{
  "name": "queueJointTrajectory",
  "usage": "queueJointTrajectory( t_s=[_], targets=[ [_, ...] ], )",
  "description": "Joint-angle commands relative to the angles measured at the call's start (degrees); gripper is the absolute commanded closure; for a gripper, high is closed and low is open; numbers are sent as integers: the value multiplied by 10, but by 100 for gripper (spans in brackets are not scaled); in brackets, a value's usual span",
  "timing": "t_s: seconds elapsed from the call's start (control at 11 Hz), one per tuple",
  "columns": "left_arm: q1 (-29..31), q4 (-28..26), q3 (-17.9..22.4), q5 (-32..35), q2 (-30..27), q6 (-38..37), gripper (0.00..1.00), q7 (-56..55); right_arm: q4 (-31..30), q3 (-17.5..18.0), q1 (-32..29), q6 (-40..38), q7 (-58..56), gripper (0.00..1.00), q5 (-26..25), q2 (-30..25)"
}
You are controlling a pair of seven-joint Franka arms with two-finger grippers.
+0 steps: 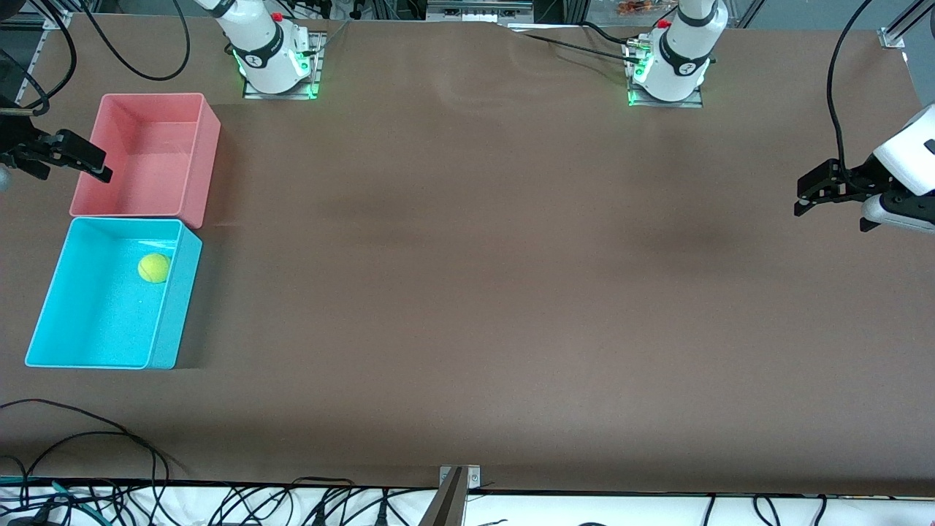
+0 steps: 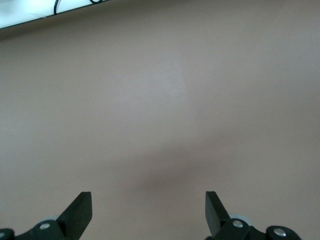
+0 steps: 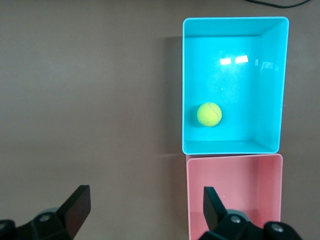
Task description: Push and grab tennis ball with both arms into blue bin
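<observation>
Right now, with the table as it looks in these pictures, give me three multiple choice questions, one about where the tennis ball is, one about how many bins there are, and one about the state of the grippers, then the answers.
1. Where is the tennis ball?
A. In the blue bin
B. In the pink bin
C. On the bare table

2. How many bins are on the table?
A. One
B. Two
C. Three

3. What state are the left gripper and right gripper in?
A. Both shut on the ball
B. One open, one shut
C. Both open and empty

Answers:
1 A, the ball rests on the blue floor near a wall.
2 B, one pink and one blue stand side by side.
3 C, each wrist view shows fingers spread with nothing between them.
</observation>
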Motion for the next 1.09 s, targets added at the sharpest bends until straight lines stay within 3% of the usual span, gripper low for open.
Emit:
queueJointTrajectory(
  t_s=[0.0, 1.0],
  targets=[
    [-2, -2, 3, -10, -4, -4, 0, 11, -16, 6, 1, 4, 7, 0, 4, -18],
    [-2, -3, 3, -10, -4, -4, 0, 8, 6, 0, -4, -3, 3, 0, 1, -9]
  ],
)
